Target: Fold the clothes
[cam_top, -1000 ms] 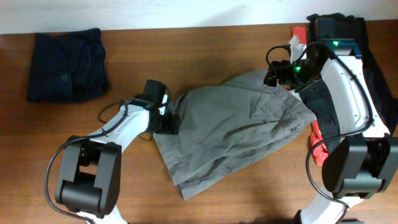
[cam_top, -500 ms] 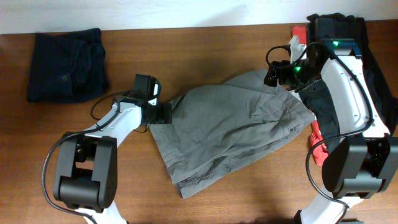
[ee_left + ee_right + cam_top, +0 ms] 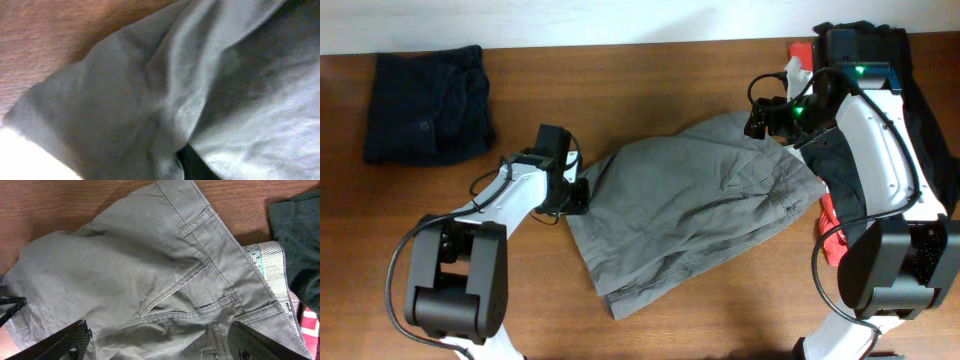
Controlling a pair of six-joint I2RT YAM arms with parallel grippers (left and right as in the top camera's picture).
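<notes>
The clothes in play are a grey garment (image 3: 690, 215) with stitched seams, lying spread and rumpled in the middle of the table. My left gripper (image 3: 577, 194) sits at its left edge, shut on a bunched fold. In the left wrist view grey cloth (image 3: 150, 90) fills the frame and wraps a dark finger (image 3: 195, 166). My right gripper (image 3: 758, 122) hovers over the garment's upper right corner. Its fingers (image 3: 70, 341) stand wide apart above the waistband seams (image 3: 200, 265), open with nothing between them.
A folded navy garment (image 3: 428, 105) lies at the back left. A heap of black (image 3: 930, 110) and red (image 3: 832, 235) clothes sits by the right arm's base. In the right wrist view, dark cloth (image 3: 300, 240) and patterned fabric (image 3: 267, 262) lie beside the grey garment.
The left gripper shifted slightly at the garment's left edge and closed its jaws on the cloth. The right arm has not moved.
</notes>
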